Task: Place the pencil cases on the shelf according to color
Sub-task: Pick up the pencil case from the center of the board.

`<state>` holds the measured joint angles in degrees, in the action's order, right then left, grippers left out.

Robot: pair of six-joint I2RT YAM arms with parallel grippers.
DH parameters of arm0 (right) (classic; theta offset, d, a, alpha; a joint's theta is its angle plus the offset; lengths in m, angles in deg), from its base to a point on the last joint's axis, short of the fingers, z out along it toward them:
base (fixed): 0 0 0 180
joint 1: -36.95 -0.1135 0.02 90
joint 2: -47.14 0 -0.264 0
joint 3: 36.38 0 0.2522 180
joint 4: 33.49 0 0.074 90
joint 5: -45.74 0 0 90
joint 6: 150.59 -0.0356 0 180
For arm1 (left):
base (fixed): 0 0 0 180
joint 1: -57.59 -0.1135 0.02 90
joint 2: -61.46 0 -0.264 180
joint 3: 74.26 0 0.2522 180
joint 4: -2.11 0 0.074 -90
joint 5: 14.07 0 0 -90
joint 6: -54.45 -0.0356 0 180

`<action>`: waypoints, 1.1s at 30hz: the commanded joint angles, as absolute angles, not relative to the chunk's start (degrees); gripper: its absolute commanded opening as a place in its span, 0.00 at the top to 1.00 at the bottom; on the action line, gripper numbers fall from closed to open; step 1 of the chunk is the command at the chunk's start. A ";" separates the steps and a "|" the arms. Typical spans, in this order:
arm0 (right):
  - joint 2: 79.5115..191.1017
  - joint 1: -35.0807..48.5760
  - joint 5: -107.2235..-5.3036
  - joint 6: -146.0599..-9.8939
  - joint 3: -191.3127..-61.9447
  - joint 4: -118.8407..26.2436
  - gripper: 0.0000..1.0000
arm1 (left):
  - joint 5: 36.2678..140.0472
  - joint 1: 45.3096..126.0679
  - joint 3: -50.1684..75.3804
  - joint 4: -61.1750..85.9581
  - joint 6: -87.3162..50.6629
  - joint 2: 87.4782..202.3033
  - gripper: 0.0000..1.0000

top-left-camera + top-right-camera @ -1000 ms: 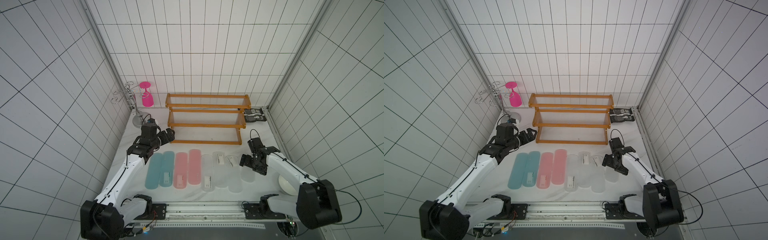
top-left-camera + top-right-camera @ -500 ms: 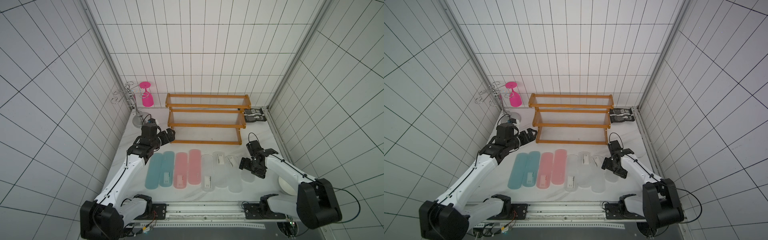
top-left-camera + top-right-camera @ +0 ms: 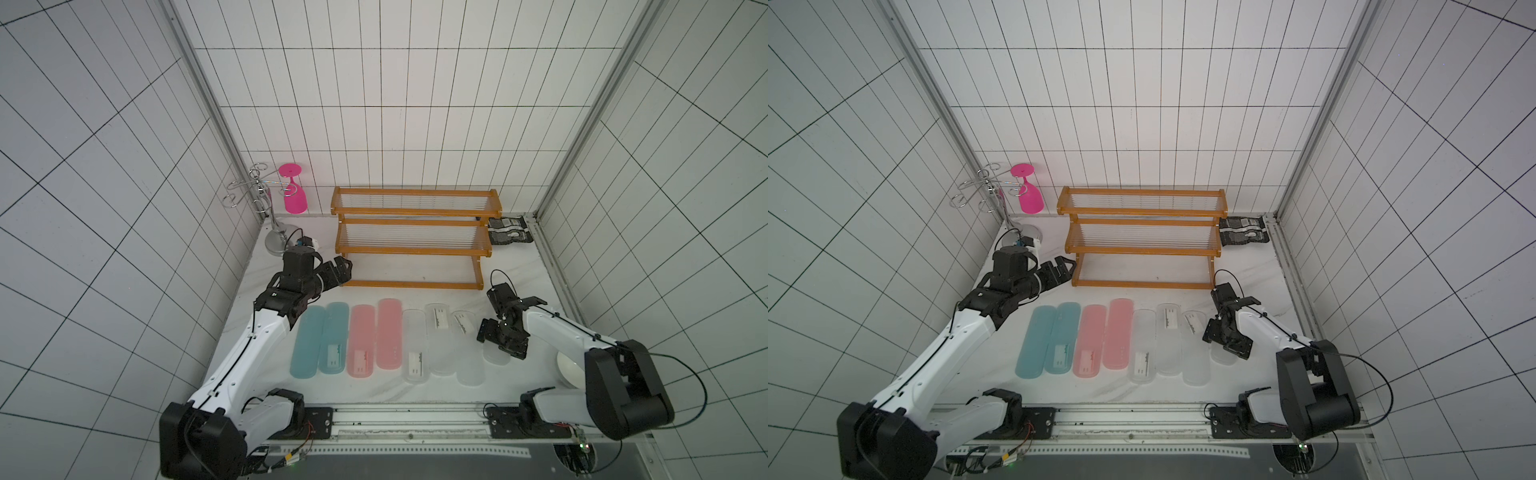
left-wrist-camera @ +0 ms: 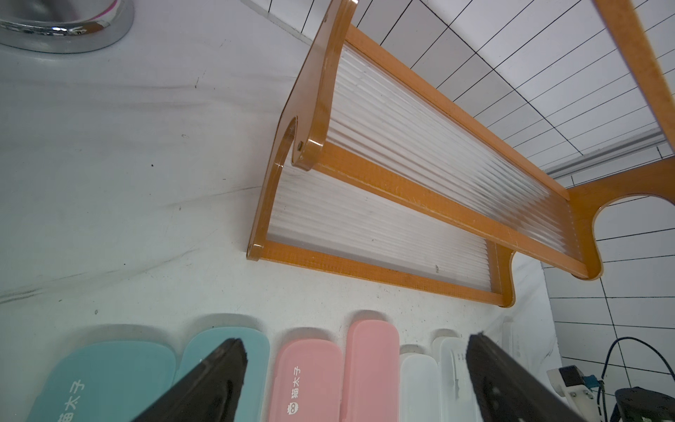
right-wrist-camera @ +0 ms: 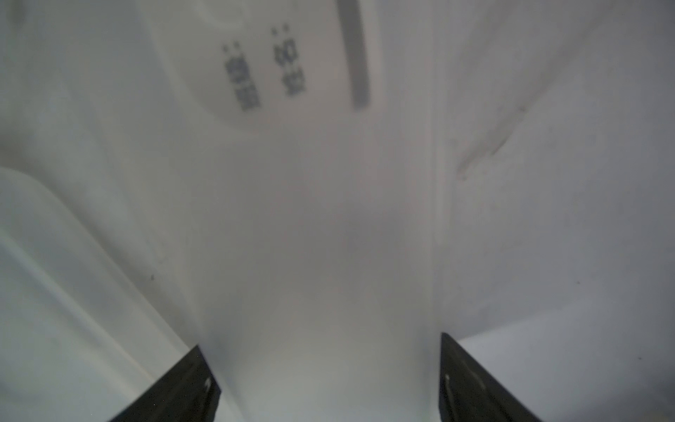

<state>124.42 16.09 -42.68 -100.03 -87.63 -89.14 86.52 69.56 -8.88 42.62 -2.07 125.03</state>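
Currently, the pencil cases (image 3: 390, 332) are seen lying flat in a row on the white table (image 3: 415, 293), in the lower middle of both top views. Two teal ones are placed at the left end, two pink ones next, and four clear ones to the right. All eight are kept apart from the shelf (image 3: 411, 245), which is set above the row in the frame, against the back wall. The left gripper (image 3: 338, 270) is held just beside the shelf's lower left corner, with its jaws spread wide and nothing gripped. The rightmost clear case (image 3: 496, 357) is straddled by the right gripper (image 3: 502, 344). In the right wrist view the fingers (image 5: 190, 380) are seen at either long edge of that case, but whether it is clamped cannot be told.
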 commanded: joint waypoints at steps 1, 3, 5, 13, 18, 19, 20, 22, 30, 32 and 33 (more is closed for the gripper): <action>125.20 14.98 -40.41 -101.32 -86.35 -89.61 0.19 | 87.02 69.72 -8.26 40.85 -2.14 124.58 0.02; 124.56 14.61 -39.77 -101.46 -86.60 -90.51 0.22 | 87.02 69.72 -8.26 40.84 -2.15 124.51 0.02; 123.16 13.91 -38.44 -101.70 -87.11 -92.10 0.23 | 87.18 69.72 -8.20 40.92 -2.10 124.39 0.02; 114.95 11.04 -36.79 -100.75 -92.68 -101.13 0.30 | 87.44 69.72 -6.76 41.62 -1.84 123.12 0.02; 112.44 6.40 -35.51 -98.97 -98.15 -105.79 0.32 | 88.38 69.85 -5.42 41.71 -1.49 123.83 0.02; 111.92 5.47 -35.48 -98.42 -98.85 -106.02 0.32 | 88.49 70.02 -5.11 41.83 -1.45 124.07 0.02; 111.38 4.42 -35.33 -98.13 -99.60 -106.41 0.32 | 88.50 70.28 -4.71 42.01 -1.36 124.24 0.02; 110.41 3.06 -35.14 -98.26 -100.85 -107.11 0.32 | 88.37 70.91 -4.11 42.39 -1.18 124.48 0.02; 107.22 -3.81 -35.57 -95.52 -105.77 -106.93 0.32 | 85.32 75.09 -2.39 43.02 -0.19 124.20 0.02; 107.17 -5.64 -35.24 -94.73 -107.03 -107.10 0.32 | 84.66 75.81 -1.79 43.41 -0.04 124.11 0.02; 107.35 -6.74 -35.00 -94.32 -107.83 -107.40 0.32 | 84.26 76.16 -1.50 43.63 0.05 124.04 0.02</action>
